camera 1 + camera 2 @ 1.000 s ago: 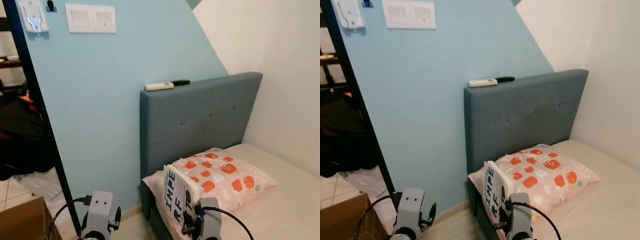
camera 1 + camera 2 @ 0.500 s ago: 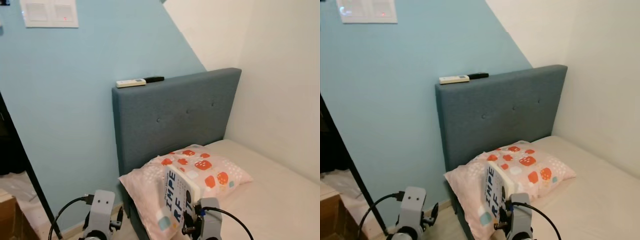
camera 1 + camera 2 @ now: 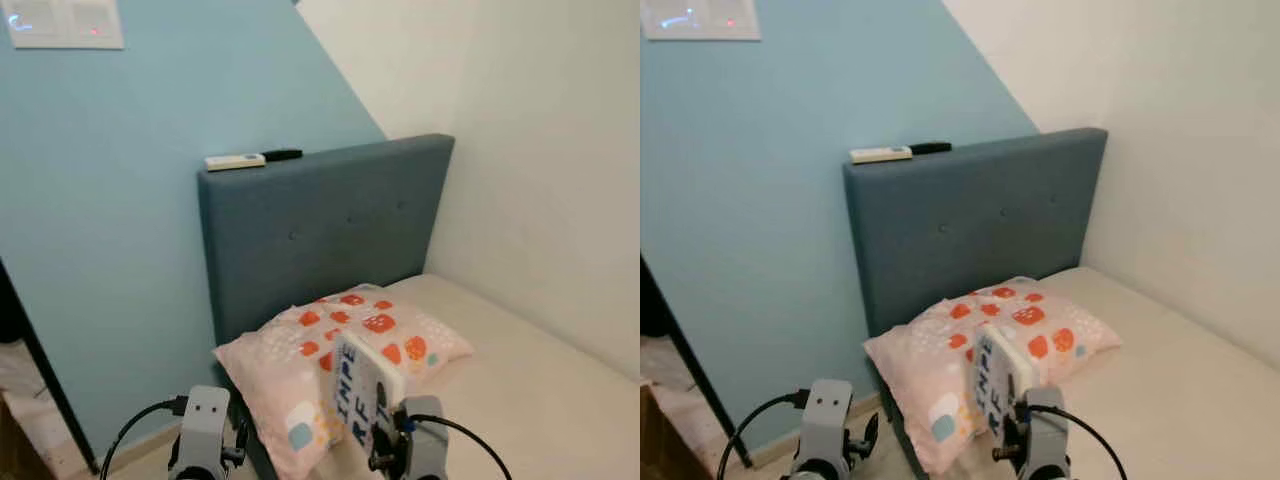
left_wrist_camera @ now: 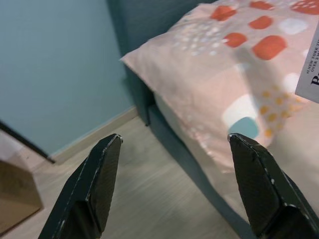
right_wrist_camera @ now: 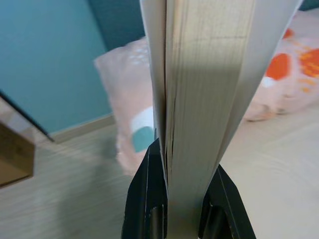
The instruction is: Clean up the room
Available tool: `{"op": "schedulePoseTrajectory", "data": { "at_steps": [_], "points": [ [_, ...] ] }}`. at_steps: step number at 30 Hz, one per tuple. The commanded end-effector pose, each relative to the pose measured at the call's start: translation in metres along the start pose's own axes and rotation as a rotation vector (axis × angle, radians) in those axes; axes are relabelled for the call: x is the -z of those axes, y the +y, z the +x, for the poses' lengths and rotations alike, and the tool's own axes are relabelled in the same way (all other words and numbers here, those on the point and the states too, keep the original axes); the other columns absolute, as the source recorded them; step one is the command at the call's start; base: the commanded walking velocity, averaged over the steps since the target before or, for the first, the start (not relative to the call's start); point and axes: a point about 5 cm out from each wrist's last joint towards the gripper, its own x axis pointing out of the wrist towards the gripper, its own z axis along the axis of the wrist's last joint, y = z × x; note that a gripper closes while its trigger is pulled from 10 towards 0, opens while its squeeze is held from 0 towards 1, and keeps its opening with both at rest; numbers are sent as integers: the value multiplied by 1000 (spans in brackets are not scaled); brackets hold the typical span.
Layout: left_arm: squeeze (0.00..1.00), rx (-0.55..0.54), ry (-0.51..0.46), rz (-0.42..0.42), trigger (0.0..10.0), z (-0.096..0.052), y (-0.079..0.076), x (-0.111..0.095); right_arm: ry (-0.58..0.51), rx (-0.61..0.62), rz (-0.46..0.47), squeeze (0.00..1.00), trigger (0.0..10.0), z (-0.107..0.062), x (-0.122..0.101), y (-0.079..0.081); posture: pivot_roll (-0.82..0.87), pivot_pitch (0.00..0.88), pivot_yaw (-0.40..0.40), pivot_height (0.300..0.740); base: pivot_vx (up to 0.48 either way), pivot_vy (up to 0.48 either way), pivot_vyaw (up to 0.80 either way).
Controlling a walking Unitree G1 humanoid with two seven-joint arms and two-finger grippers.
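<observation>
The right gripper (image 5: 182, 199) squeezes a white book (image 3: 362, 390) between its two black fingers (image 5: 144, 199). The book stands up on its edge, with its long side going up and down. Its front cover, with big dark letters, faces the robot. In the right wrist view the pale page edges (image 5: 209, 89) run straight up from the fingers. The book is low in front of the robot, over the near edge of the bed (image 3: 540, 390) and just in front of the pillow (image 3: 340, 340).

The pillow is pink with orange and white blobs. It lies at the head of the bed, against the grey-blue headboard (image 3: 320, 230). One corner hangs over the side of the bed.

Two remotes, a white one (image 3: 235, 161) and a black one (image 3: 282, 155), lie end to end on top of the headboard, by the blue wall (image 3: 130, 230).

The left gripper (image 4: 172, 184) hangs low over the wooden floor (image 4: 134, 199) beside the bed. Its fingers are spread wide and hold nothing.
</observation>
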Motion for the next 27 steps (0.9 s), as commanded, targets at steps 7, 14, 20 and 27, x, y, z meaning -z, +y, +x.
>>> {"op": "schedulePoseTrajectory", "data": {
  "at_steps": [7,14,20,27],
  "points": [
    [0,-10,22,10,10000,1,1,4,19,91,79,0,10000,3,-2,-12,2,85,-40,740,0,0,0],
    [0,-24,13,0,10000,5,-2,3,23,86,96,0,10000,8,-8,-17,1,85,-75,740,0,0,0],
    [0,-30,12,10,10000,7,0,0,70,79,306,0,10000,10,-3,-21,9,97,-85,740,0,0,0],
    [0,-29,1,9,10000,6,4,-1,116,100,495,0,10000,6,2,-30,4,107,-64,725,0,0,0]
  ]
}}
